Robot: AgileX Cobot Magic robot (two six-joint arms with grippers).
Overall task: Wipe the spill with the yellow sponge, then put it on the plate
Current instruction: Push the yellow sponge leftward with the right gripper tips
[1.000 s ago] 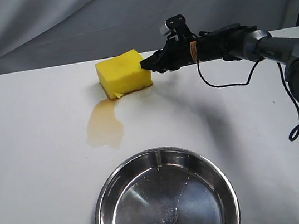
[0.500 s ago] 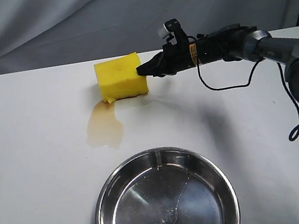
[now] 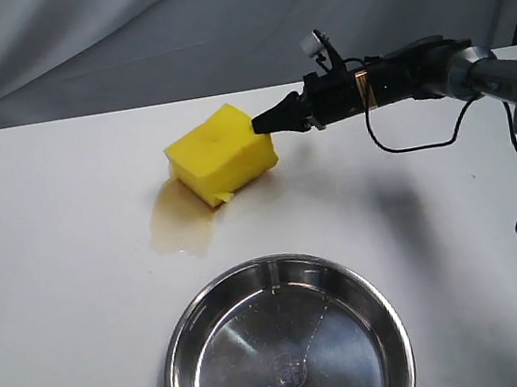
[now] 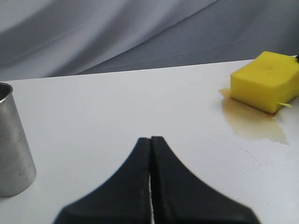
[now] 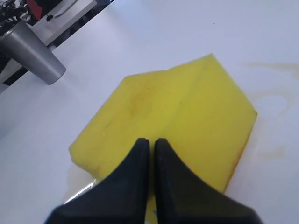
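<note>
Yellow sponge (image 3: 221, 152), foam block, at amber spill (image 3: 178, 227) (right claw (image 3: 257, 127) closed against it)

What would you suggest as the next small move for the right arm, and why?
Probably slide the sponge across the spill, toward the plate. The right tool is shut, its tip against the sponge's corner, and the sponge covers only the puddle's edge away from the plate; most of the brown liquid lies bare.

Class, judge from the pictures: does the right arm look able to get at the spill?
Probably yes. The right gripper, shut, touches the sponge, which overlaps the spill at its edge; only the sponge lies between, and the plate sits clear.
</note>
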